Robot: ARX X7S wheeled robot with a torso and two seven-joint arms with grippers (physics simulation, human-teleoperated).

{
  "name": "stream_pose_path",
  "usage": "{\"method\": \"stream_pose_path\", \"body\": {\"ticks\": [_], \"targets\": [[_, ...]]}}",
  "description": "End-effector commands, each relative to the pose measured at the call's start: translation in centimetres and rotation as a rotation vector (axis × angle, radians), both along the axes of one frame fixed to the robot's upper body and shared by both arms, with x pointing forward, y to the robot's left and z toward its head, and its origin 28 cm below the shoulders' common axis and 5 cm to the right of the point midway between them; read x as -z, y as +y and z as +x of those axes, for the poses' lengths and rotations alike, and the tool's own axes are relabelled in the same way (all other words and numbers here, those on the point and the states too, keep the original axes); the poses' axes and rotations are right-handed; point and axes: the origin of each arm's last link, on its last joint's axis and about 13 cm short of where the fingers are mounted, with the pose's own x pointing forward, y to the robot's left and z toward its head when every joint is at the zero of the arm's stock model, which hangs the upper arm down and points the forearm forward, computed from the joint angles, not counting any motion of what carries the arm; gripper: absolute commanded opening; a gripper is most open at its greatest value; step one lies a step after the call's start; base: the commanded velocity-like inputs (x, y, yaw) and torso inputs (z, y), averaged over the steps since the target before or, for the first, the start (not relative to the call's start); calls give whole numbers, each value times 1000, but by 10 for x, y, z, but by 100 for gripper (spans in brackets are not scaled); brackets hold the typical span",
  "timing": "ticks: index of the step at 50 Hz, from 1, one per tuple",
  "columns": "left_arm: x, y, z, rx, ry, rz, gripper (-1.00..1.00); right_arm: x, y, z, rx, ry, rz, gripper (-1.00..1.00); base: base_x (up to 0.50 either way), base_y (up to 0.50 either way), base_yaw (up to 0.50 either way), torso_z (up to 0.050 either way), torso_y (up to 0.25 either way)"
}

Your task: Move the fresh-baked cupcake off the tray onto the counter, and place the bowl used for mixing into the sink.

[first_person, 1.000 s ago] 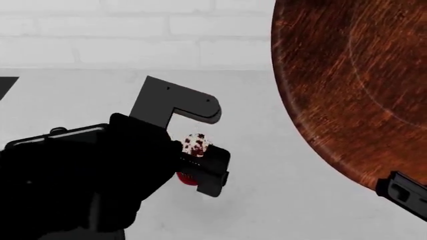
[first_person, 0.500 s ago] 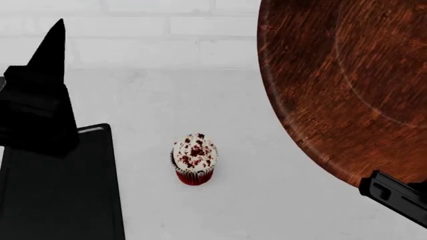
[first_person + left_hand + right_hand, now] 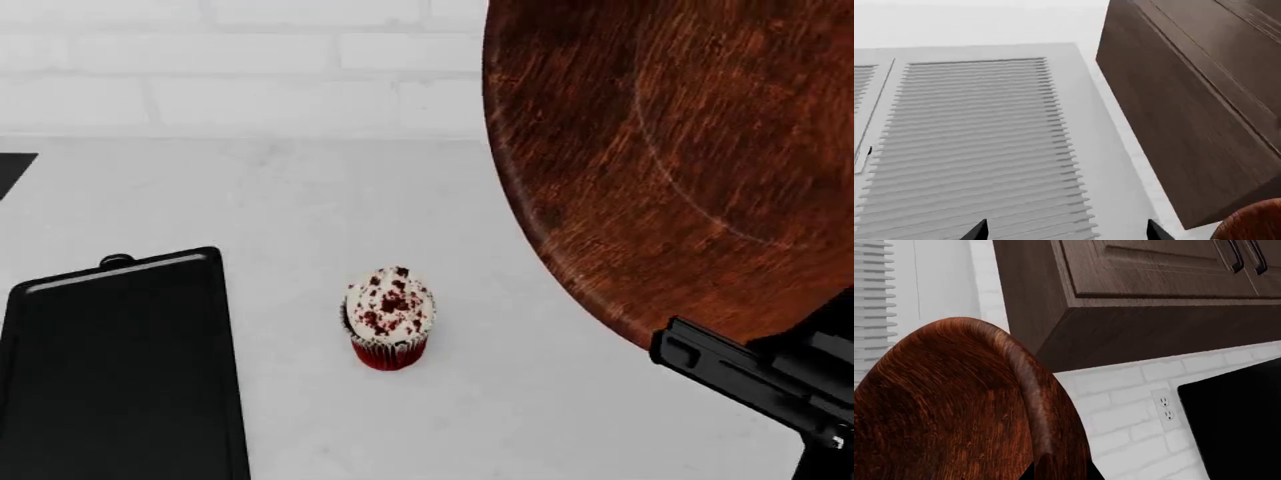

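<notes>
Gone from the head view, the left gripper (image 3: 1064, 232) now points up at a louvred shutter (image 3: 974, 145), its two fingertips spread apart and empty. The cupcake (image 3: 388, 317) stands on the counter (image 3: 534, 400) beside the tray (image 3: 120, 370). The right gripper (image 3: 747, 375) pinches the wooden bowl (image 3: 667, 170) by its rim, held aloft and tilted. Such an edge-only hold could slip, dropping the bowl near the cupcake before reaching the sink.

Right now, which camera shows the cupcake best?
The head view: the cupcake stands upright on the counter, beside the tray and apart from it. Neither wrist view shows it; the right wrist view shows mostly the bowl.
</notes>
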Motion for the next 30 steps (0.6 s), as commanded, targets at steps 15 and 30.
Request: {"method": "stream_pose_path", "body": {"ticks": [15, 30], "targets": [[61, 16, -18, -375, 56, -603, 100, 2, 21, -4, 13, 43, -140, -100, -204, 219, 0, 0, 0], [66, 17, -30, -370, 13, -616, 100, 2, 21, -11, 42, 4, -156, -100, -354, 409, 0, 0, 0]]}}
